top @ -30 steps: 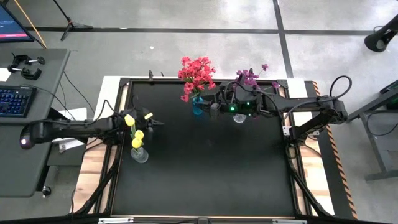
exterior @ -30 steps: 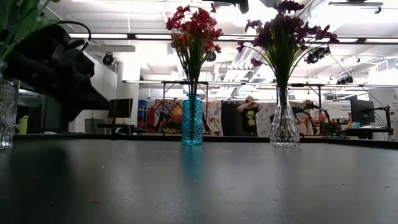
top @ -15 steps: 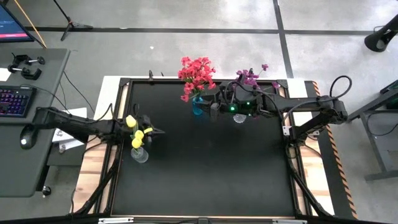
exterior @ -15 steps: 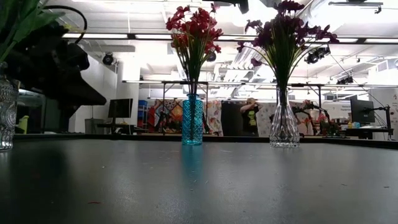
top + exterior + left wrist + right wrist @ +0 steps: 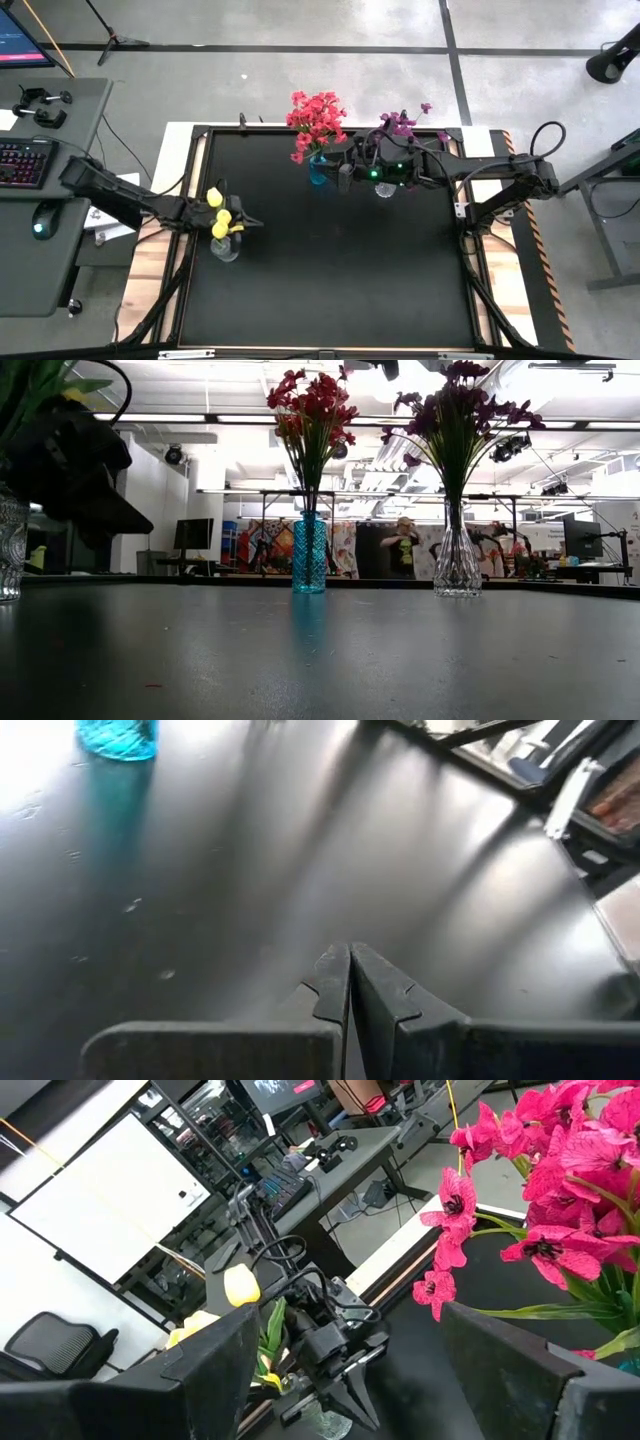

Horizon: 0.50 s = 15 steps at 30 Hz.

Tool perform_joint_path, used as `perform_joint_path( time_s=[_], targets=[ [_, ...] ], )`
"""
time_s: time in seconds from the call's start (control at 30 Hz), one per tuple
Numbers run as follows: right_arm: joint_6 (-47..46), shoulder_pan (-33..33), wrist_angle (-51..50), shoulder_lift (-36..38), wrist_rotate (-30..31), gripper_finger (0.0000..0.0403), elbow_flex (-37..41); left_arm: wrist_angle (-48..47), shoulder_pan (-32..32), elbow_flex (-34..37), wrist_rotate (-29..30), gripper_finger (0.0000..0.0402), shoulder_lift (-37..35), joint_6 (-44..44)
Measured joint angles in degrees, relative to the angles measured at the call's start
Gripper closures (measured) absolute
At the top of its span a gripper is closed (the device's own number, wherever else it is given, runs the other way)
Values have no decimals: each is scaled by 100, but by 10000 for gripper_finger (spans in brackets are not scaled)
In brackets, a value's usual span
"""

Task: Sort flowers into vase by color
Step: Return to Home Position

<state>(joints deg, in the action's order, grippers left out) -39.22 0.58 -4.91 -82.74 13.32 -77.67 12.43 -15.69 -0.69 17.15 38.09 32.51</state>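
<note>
Yellow flowers (image 5: 217, 213) are sitting in a clear vase (image 5: 224, 248) on the left side of the black table (image 5: 330, 270). The left gripper (image 5: 250, 222) is hanging just beside them, its jaws pressed together. Red-pink flowers (image 5: 316, 118) are standing in a blue vase (image 5: 317, 173) at the far edge. The right gripper (image 5: 343, 172) is waiting next to it, jaws wide apart, high above the table. Purple flowers (image 5: 400, 124) are standing in a second clear vase (image 5: 385, 189).

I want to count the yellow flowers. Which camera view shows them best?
The high view: three yellow flowers stand in the clear vase. The right wrist view shows some buds, far off; the low view mostly leaves at its edge; the left wrist view none.
</note>
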Motion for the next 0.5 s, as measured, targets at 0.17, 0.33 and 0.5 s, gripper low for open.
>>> perform_joint_path(
  time_s=[0.17,0.33,0.5],
  targets=[
    [0,0,2,0,0,105,0,370,-151,0,3,401,0,-118],
    [0,0,2,0,0,105,-2,713,-174,-2,172,402,0,-522],
    [0,0,4,0,122,105,0,702,-156,-2,337,402,2,-1272]
  ],
)
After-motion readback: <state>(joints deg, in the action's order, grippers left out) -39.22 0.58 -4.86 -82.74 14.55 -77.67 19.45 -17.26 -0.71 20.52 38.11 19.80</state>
